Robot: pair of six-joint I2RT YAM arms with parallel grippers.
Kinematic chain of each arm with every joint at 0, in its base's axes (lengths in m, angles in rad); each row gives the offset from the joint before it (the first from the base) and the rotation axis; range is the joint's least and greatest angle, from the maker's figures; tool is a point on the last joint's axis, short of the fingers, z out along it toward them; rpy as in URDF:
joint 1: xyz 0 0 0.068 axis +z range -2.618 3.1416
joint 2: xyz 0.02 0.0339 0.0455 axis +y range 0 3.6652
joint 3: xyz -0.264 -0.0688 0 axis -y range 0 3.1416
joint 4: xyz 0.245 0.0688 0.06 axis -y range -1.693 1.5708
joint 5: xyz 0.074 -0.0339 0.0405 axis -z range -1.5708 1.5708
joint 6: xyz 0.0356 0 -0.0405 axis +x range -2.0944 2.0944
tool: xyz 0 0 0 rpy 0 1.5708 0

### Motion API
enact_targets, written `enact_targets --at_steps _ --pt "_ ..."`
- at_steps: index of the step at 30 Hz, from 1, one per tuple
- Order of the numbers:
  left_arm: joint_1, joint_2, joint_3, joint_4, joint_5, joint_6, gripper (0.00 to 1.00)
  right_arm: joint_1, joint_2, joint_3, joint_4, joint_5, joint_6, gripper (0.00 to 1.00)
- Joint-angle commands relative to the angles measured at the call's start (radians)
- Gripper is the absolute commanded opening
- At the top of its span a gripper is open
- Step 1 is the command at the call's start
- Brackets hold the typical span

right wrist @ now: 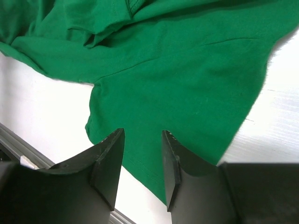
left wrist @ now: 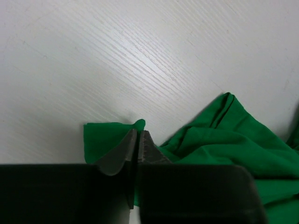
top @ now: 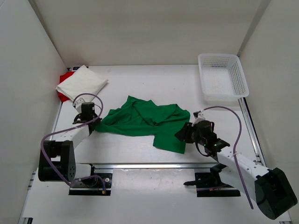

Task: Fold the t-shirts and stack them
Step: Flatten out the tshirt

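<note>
The green t-shirt (top: pixel 140 119) lies crumpled and spread in the middle of the table. My left gripper (top: pixel 94 125) is at the shirt's left corner and is shut on a pinch of that cloth; in the left wrist view green fabric (left wrist: pixel 105 140) pokes out past the closed gripper (left wrist: pixel 138 133). My right gripper (top: pixel 180 135) stands open at the shirt's lower right hem, and in the right wrist view the green cloth (right wrist: pixel 187 70) lies under and between the spread gripper (right wrist: pixel 142 133). A folded white t-shirt (top: pixel 81 83) rests on the red t-shirt (top: pixel 62 88) at the back left.
A white mesh basket (top: pixel 202 74) stands at the back right corner. White walls close in the table on three sides. A metal rail (top: pixel 154 164) runs along the near edge in front of the arm bases.
</note>
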Motion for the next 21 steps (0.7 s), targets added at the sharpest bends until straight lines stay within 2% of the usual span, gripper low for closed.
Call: enact_targets --at_steps 1,4,7,14,17,18,19,20,21 --pt "0.001 -0.045 0.011 -0.02 -0.048 0.0 0.06 -0.012 -0.018 0.025 0.047 -0.007 0.008 0.35" --pt "-0.003 -0.109 -0.02 -0.06 -0.077 -0.011 0.0 -0.021 0.001 0.03 0.045 0.009 0.007 0.36" --pt "0.001 -0.229 -0.066 -0.08 -0.068 -0.037 0.0 -0.021 0.063 0.047 0.083 0.03 0.002 0.35" --pt "0.016 -0.624 -0.228 -0.293 -0.045 -0.116 0.03 -0.024 0.221 0.105 0.137 0.036 0.004 0.34" --pt "0.056 -0.804 -0.337 -0.363 0.039 -0.141 0.26 -0.023 0.256 0.122 0.122 0.053 -0.01 0.34" --pt "0.049 -0.868 -0.368 -0.381 0.05 -0.158 0.39 -0.032 0.277 0.136 0.116 0.044 -0.017 0.34" --pt "-0.018 -0.911 -0.376 -0.386 0.038 -0.195 0.56 -0.04 0.273 0.143 0.116 0.049 -0.021 0.35" --pt "-0.043 -0.924 -0.381 -0.393 0.024 -0.215 0.64 -0.047 0.284 0.151 0.113 0.055 -0.024 0.36" --pt "-0.09 -0.947 -0.379 -0.409 -0.011 -0.233 0.66 -0.046 0.291 0.159 0.117 0.068 -0.027 0.37"
